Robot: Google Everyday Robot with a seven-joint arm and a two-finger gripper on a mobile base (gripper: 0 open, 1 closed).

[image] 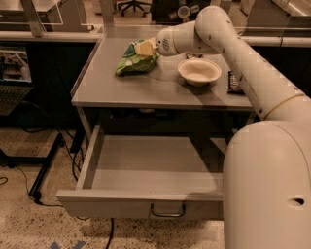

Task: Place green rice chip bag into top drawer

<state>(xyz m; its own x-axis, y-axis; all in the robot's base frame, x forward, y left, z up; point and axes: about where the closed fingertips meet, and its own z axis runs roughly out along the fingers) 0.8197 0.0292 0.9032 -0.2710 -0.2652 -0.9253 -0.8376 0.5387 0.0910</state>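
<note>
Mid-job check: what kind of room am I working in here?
Probably an office or lab workspace: a rolling office chair behind, a laptop at left, cables on speckled floor. The gripper is at the green rice chip bag on the grey table.

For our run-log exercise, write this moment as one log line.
gripper: at chip bag, over table | chip bag: not in drawer | drawer: pulled open | bowl: on table
</note>
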